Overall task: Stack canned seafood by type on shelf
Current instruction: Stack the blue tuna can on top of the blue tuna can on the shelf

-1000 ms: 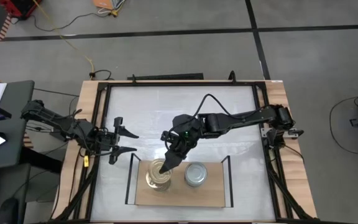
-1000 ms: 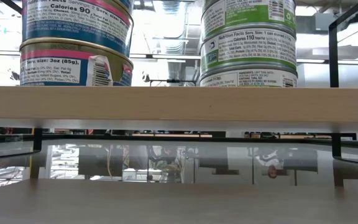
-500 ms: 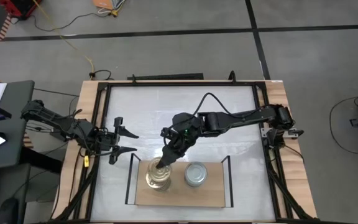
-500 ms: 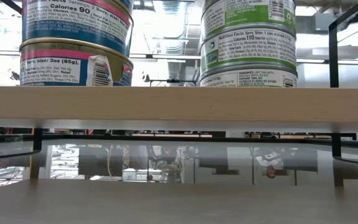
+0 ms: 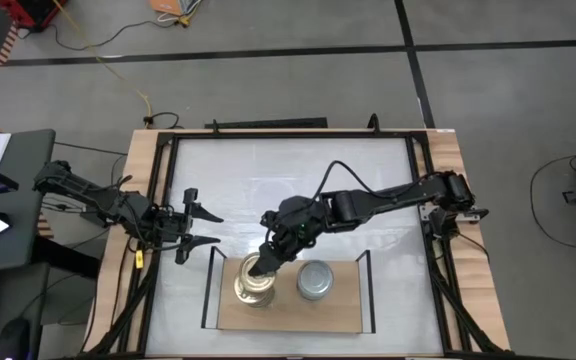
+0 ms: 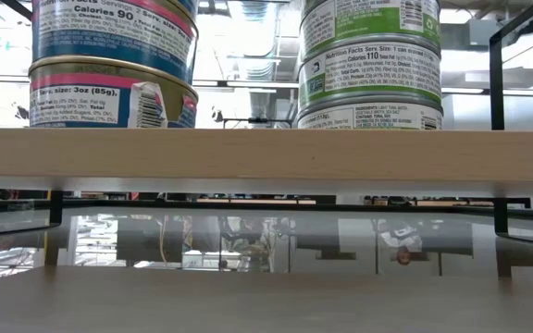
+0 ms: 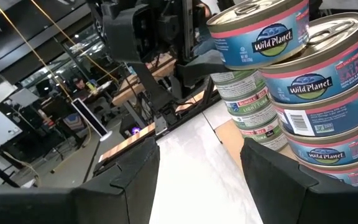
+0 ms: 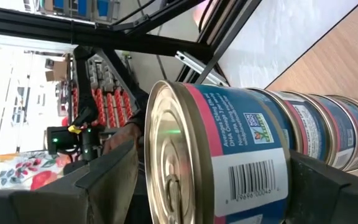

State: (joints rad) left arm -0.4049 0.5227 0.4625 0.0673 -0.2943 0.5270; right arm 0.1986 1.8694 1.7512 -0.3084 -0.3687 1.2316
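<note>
On the wooden shelf (image 5: 343,305) stand two stacks of canned seafood. The gold-lid blue-and-pink stack (image 5: 253,290) is on the left and the silver-lid green stack (image 5: 315,280) on the right. Both rest on the board (image 6: 266,148) in the low view. My right gripper (image 5: 260,268) reaches in from the far right and is shut on the top gold-lid can (image 7: 260,31). That can sits offset from the cans beneath it (image 7: 319,93). My left gripper (image 5: 217,228) hangs open to the left of the shelf, holding nothing. My right gripper pinches the top can across its height at the rim nearest the arm. One finger (image 8: 114,174) is at the gold lid (image 8: 166,143), the other (image 8: 334,193) at the can's bottom edge (image 8: 284,186). The fingers slant down from the far right. The can overhangs the stack toward the gripper.
Thin black uprights (image 5: 209,285) (image 5: 369,290) stand at both ends of the shelf. A black frame (image 5: 268,124) runs around the white tabletop (image 5: 288,180). Bare board lies to the right of the silver stack.
My right gripper has rolled at the wrist above the gold-lid stack, and its tip has swung a little toward the table's left. The forearm behind it has dropped toward the near edge. The gap between its fingers is unchanged.
</note>
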